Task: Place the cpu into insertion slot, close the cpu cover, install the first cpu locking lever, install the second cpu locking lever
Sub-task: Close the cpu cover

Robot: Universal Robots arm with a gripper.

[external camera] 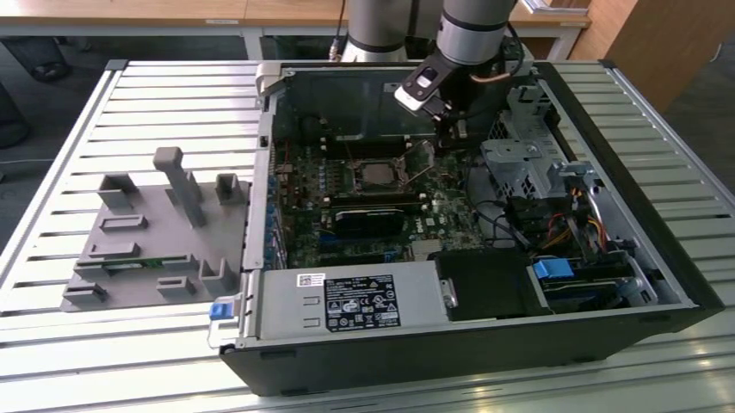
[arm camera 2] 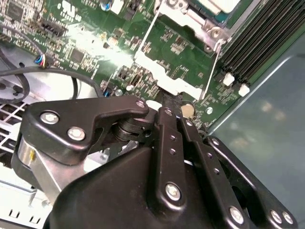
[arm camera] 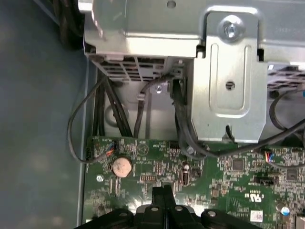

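Observation:
Inside the open computer case, the insertion slot [external camera: 373, 176] sits mid-motherboard with a silvery rim. The second wrist view shows the cpu [arm camera 2: 220, 5], pale-topped, lying in the slot, with the cpu cover [arm camera 2: 206, 26] swung open as a silvery frame beside it. Two thin wire locking levers [arm camera 2: 148, 32] [arm camera 2: 213, 67] slant away from the socket over the green board. My gripper [external camera: 449, 140] hangs over the board toward the exterior view's right of the slot, clear of it. Its black fingers are pressed together, shut on nothing, in both wrist views [arm camera 2: 170, 99] [arm camera: 163, 190].
A metal drive cage [external camera: 522, 163] [arm camera: 228, 71] with black cables [arm camera: 102, 109] stands close beyond the gripper. A coin battery [arm camera: 121, 167], memory slots [arm camera 2: 257, 43] and a long black card [external camera: 367, 219] surround the socket. A grey fixture block [external camera: 150, 232] lies on the slatted table.

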